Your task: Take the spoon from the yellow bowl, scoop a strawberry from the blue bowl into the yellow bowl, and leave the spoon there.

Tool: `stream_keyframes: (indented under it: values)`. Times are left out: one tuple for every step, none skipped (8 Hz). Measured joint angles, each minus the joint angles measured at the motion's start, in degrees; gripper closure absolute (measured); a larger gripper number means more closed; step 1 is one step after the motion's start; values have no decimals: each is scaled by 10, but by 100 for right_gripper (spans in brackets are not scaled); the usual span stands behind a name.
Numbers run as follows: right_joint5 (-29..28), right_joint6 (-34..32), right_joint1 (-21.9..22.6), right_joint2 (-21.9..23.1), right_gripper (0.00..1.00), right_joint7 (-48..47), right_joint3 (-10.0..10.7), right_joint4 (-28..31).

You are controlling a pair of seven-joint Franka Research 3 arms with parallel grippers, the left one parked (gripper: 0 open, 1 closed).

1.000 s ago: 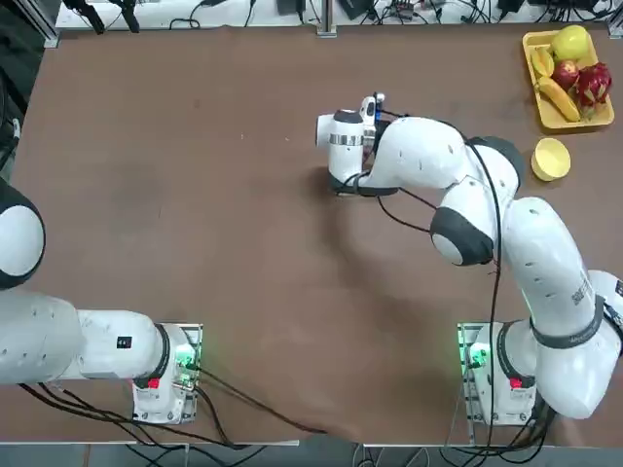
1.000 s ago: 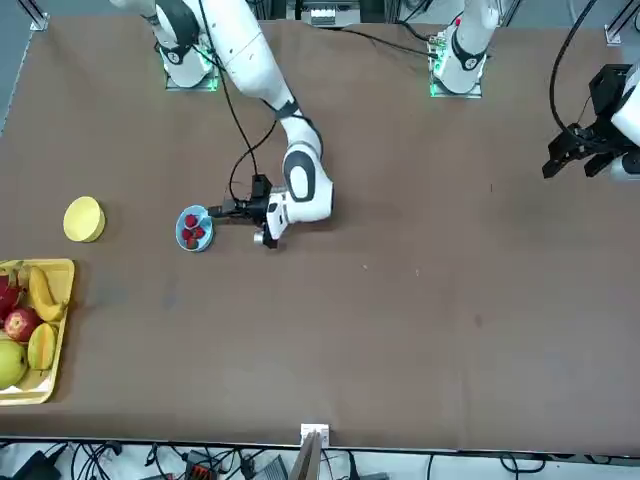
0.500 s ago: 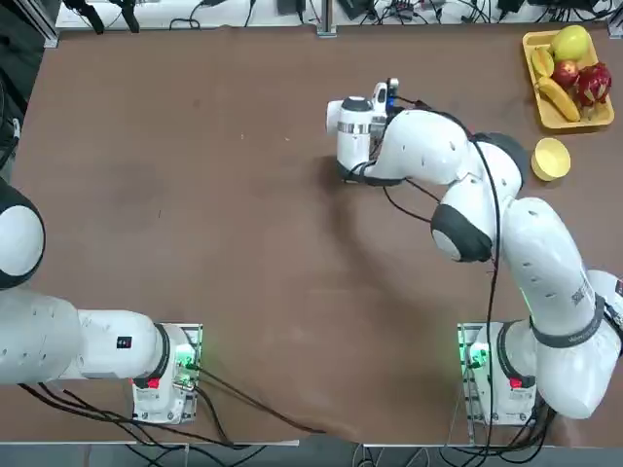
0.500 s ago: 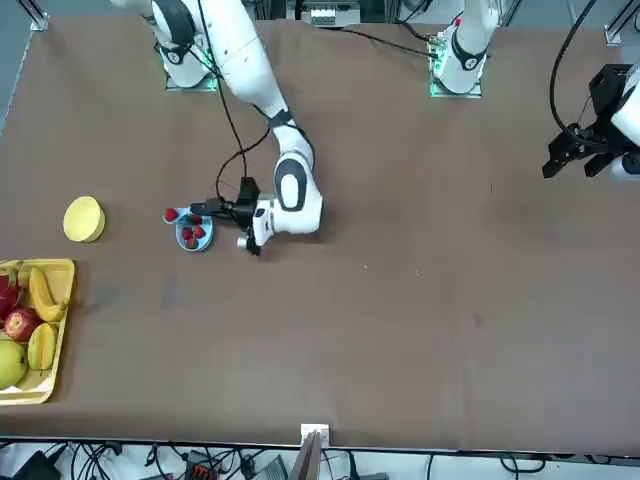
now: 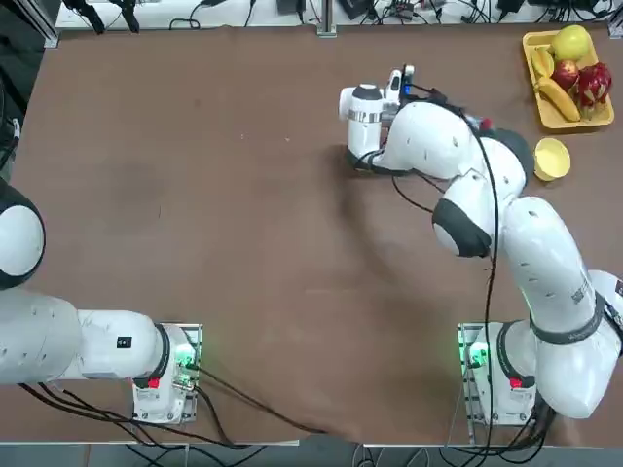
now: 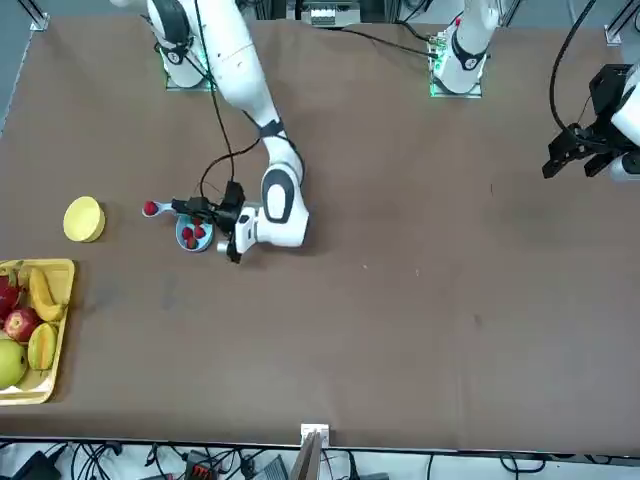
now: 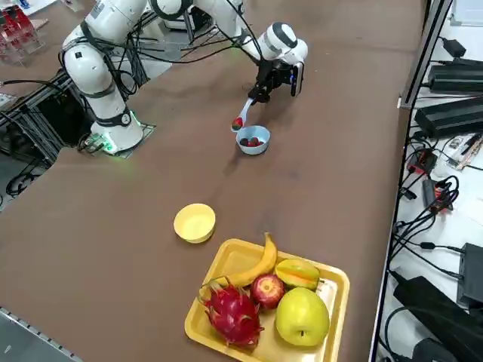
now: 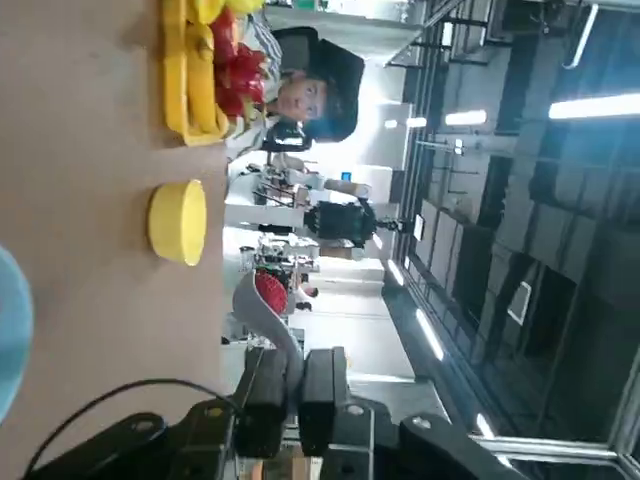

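My right gripper [image 6: 192, 208] is shut on the handle of the pale spoon [image 6: 160, 208], held level above the table. One red strawberry [image 6: 150, 208] lies in the spoon's scoop, just past the blue bowl [image 6: 193, 234] on the side facing the yellow bowl [image 6: 84, 219]. Other strawberries are still in the blue bowl [image 7: 253, 140]. The side view has the gripper [image 7: 258, 93] up behind that bowl, and the spoon [image 7: 243, 113] slanting down from it. In the wrist view the fingers [image 8: 265, 392] pinch the spoon [image 8: 268, 300], and the yellow bowl [image 8: 178, 222] stands empty beyond it. From overhead my arm hides spoon and blue bowl.
A rectangular yellow fruit tray [image 7: 226, 260] with a banana, an apple, a dragon fruit and other fruit sits at the table's corner beyond the yellow bowl [image 5: 552, 159]. Cables and boxes lie off the table edge there. A person [image 8: 315, 95] shows in the room behind.
My right arm has swung toward the yellow bowl. The spoon has come up out of the blue bowl with a strawberry in it. The gripper stays shut.
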State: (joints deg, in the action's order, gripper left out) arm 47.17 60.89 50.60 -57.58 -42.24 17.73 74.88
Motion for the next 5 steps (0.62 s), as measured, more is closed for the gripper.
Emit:
stream_keyframes:
  values:
    - [0,4,-10,3,89,0,6,7]
    - [0,18,-22,13,89,0,9,22]
    - [0,43,-34,35,89,0,13,51]
    - [0,74,-42,62,89,0,22,88]
    - [0,105,-44,89,89,0,35,125]
